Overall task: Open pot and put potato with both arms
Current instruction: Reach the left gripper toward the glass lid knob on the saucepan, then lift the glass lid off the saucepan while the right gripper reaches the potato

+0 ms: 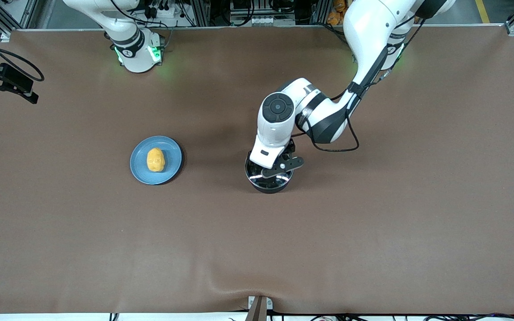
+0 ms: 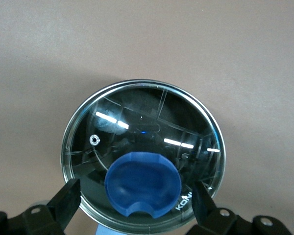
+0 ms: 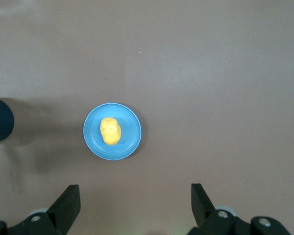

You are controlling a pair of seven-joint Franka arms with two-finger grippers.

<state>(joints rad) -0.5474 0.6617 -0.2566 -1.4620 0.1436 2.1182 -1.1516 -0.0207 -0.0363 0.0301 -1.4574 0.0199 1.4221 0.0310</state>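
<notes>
Left fingers (image 2: 68, 198) we see spread wide, straddling blue knob (image 2: 143, 183) of glass lid (image 2: 137, 122) on small black pot (image 1: 269, 177), gripping nothing. Right fingers (image 3: 68, 203) open, empty, over lumpy yellow potato (image 1: 155, 160) on blue plate (image 1: 170, 171), brown bench (image 1: 373, 232).

The left arm came in from its base and bent hard at the elbow, wrist pointing straight down so the left tool (image 1: 276, 170) sat low over the pot (image 1: 269, 182), near the middle of the counter (image 1: 373, 223). Its fingers (image 2: 66, 198) were spread wide, one on each side of the lid's blue knob (image 2: 143, 183), not touching it. The right arm was just waiting, folded up high by its base. The right tool (image 3: 136, 205) hung well above the counter, fingers (image 3: 68, 203) apart and holding nothing.
</notes>
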